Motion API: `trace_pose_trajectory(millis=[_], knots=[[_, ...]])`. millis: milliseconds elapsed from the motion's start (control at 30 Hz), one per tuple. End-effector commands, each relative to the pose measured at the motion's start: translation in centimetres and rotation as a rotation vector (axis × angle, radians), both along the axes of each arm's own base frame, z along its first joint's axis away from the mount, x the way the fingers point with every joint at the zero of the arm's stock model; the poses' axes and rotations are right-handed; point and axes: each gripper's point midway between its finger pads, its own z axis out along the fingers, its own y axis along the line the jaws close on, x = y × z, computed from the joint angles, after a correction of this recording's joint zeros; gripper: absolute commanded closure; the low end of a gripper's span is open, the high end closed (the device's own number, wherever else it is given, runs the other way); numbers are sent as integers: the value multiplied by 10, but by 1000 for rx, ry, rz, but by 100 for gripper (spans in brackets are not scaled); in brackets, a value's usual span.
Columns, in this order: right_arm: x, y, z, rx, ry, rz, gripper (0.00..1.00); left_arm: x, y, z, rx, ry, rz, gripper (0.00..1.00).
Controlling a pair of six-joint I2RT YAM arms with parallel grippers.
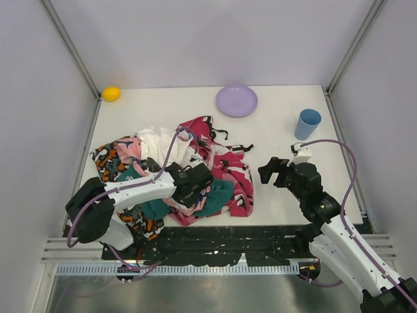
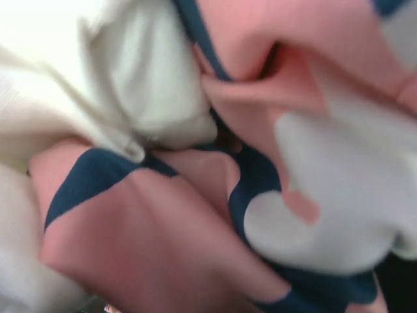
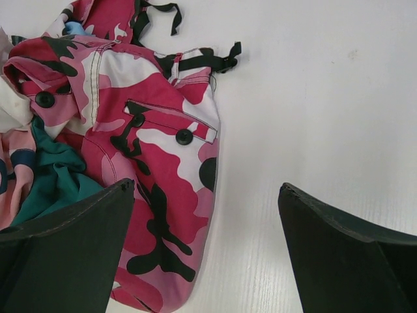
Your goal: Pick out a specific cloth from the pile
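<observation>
The cloth (image 3: 73, 28) shows only as a small sky-blue scrap, well ahead of my right fingers (image 3: 65, 248) and to their left. It is tucked into the folds of the pink camo cloth (image 3: 156, 163) on the pile (image 1: 228, 176), and the rest of it is hidden. My right gripper (image 3: 205, 189) hangs with its fingers wide apart and nothing between them. Bare table (image 3: 313, 98) lies under the gap, the camo hem reaches in beside the left finger, and the teal cloth (image 3: 55, 182) sits just beyond that finger's tip. A blue cup (image 1: 307, 124) stands well off to the right. My left gripper (image 1: 195, 184) is pressed down into the pile's near side. Its camera shows only blurred pale pink, dark blue and white fabric, so I cannot tell whether those fingers are apart or together.
</observation>
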Motion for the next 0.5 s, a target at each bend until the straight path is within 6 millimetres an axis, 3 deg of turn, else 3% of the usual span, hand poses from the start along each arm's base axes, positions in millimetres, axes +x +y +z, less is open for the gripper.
trace_pose_trajectory(millis=[0,67,167,267,300,333,400,467], knots=[[5,3,8,11,-36,6,5,-9,-37,-41,-149,128,-30,0],[5,3,8,11,-38,6,5,-16,-41,-58,-133,186,-21,2],[5,1,10,11,-45,-3,5,-19,-41,-77,-96,246,23,20],[4,-1,12,9,-52,-9,5,-14,-38,-84,-62,251,78,61],[4,-3,13,8,-58,-16,5,-12,-36,-84,-64,246,101,86],[3,-4,13,6,-58,-21,5,-7,-34,-83,-75,234,127,100],[2,-4,15,10,-67,-21,5,2,-27,-76,-95,193,176,100],[2,-5,18,13,-75,-24,5,21,-12,-53,-81,81,250,100]])
